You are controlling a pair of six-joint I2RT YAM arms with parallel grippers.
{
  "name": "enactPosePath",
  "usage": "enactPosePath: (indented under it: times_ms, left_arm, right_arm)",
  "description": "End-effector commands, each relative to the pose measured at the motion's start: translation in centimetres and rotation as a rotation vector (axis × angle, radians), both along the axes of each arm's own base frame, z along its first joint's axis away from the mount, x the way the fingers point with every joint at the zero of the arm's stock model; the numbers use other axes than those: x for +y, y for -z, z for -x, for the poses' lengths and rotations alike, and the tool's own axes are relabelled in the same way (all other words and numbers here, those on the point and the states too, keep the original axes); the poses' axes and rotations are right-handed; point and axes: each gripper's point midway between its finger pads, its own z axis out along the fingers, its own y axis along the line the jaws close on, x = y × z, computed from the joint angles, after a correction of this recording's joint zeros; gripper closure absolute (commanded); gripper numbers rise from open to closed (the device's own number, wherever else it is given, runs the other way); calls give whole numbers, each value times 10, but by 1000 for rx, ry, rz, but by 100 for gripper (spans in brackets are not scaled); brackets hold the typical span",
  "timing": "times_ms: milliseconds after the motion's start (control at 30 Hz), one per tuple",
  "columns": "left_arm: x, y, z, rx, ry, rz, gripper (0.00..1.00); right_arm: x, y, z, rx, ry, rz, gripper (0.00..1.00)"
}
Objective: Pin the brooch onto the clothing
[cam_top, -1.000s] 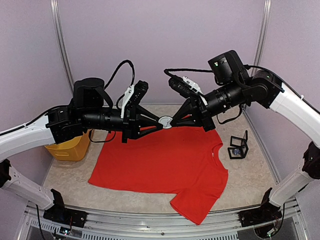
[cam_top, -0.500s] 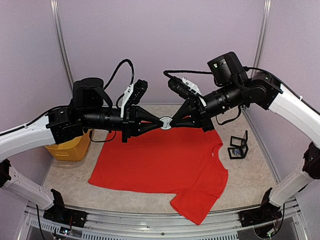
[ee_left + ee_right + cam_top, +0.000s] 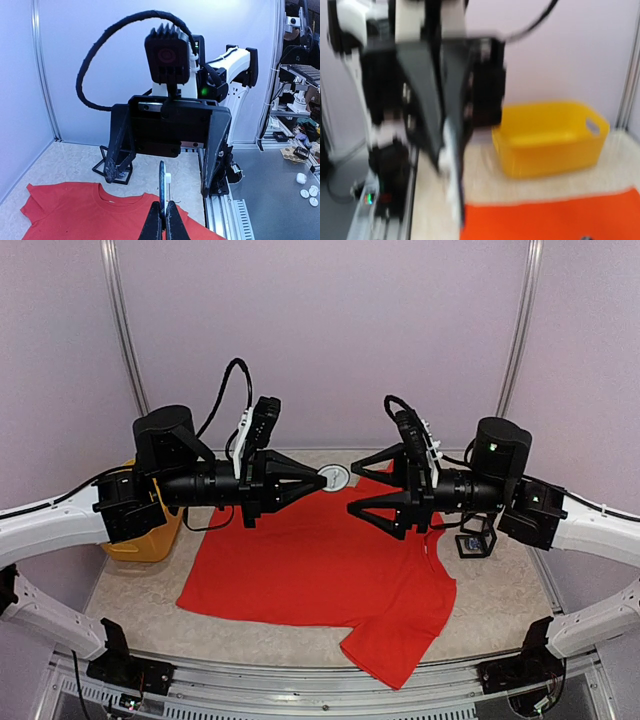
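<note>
Nearest the arm bases, the red T-shirt (image 3: 320,570) lies spread on the table (image 3: 505,590). One sleeve reaches toward the near edge and the round neck is turned to the right. Over the shirt's far part the two arms reach inward and face each other. The left gripper (image 3: 320,480) is clamped on the brooch (image 3: 336,477), a small pale round disc pinched by its rim. The left wrist view shows the disc edge-on and upright between the closed fingertips, held up off the cloth. Just beside it, and apart from it, the right gripper (image 3: 362,485) has its jaws spread wide and holds nothing. Farther back, a small black frame stand (image 3: 478,533) sits on the table just right of the shirt's neck. A yellow bin (image 3: 150,535) stands at the left behind the left arm. The right wrist view is blurred.
</note>
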Motion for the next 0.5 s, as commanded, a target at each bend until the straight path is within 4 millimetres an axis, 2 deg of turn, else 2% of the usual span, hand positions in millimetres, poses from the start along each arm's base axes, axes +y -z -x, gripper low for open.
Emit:
enactPosePath:
  times_ms: [0,200,467]
  left_arm:
    - [3,-14,7,-31,3,46,100]
    - [4,-15,9,-41,8,48,100]
    - [4,-14,14,-46,32,43,100]
  right_arm:
    - [1,-54,0,2,-30,-240,23]
    - [16,-47,2,37,-102,-213,46]
    - [20,-42,-5,46,-77,-190,61]
